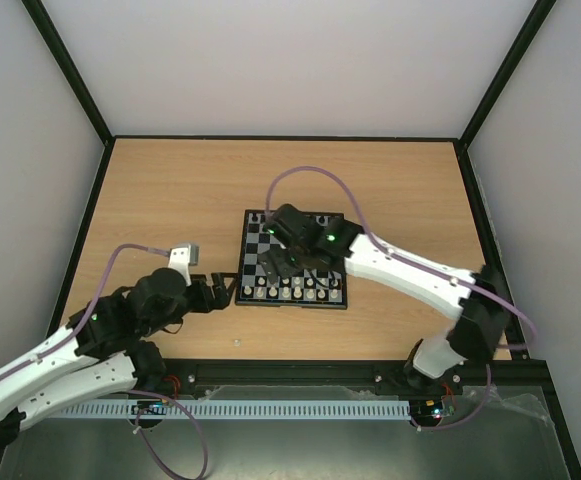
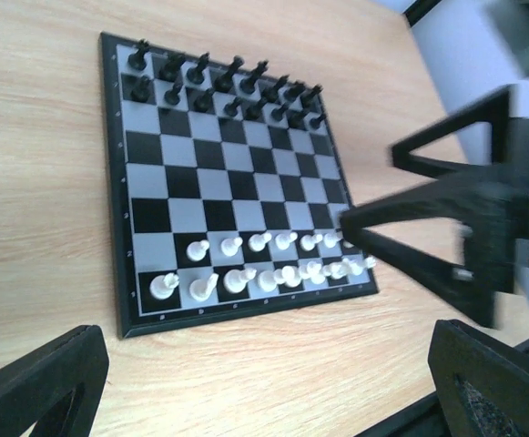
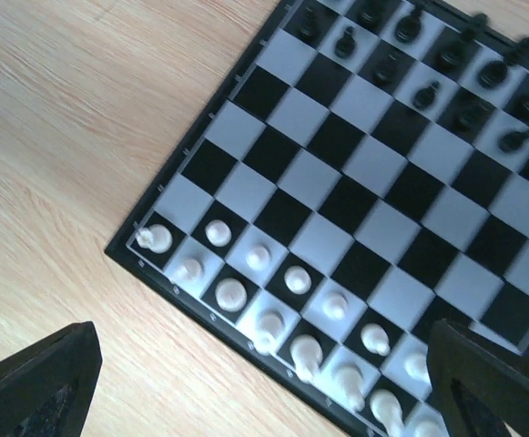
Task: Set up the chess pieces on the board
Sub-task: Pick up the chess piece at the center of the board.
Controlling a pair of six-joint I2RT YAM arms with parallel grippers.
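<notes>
The board (image 1: 254, 243) lies mid-table. The white chess pieces (image 1: 295, 290) stand in two rows along its near edge. They also show in the left wrist view (image 2: 264, 264) and the right wrist view (image 3: 287, 278). My right gripper (image 1: 278, 264) hovers open and empty over the board's near-left part, above the white rows. In its own view its fingers (image 3: 36, 382) are wide apart. My left gripper (image 1: 219, 291) is open and empty above bare table, just left of the board's near-left corner, with its fingers (image 2: 41, 387) spread.
Black pieces (image 2: 228, 86) fill the board's two far rows. The right arm (image 1: 410, 270) reaches across the board's right side and shows as a dark blur (image 2: 455, 228) in the left wrist view. A tiny pale speck (image 1: 236, 341) lies near the table's front edge.
</notes>
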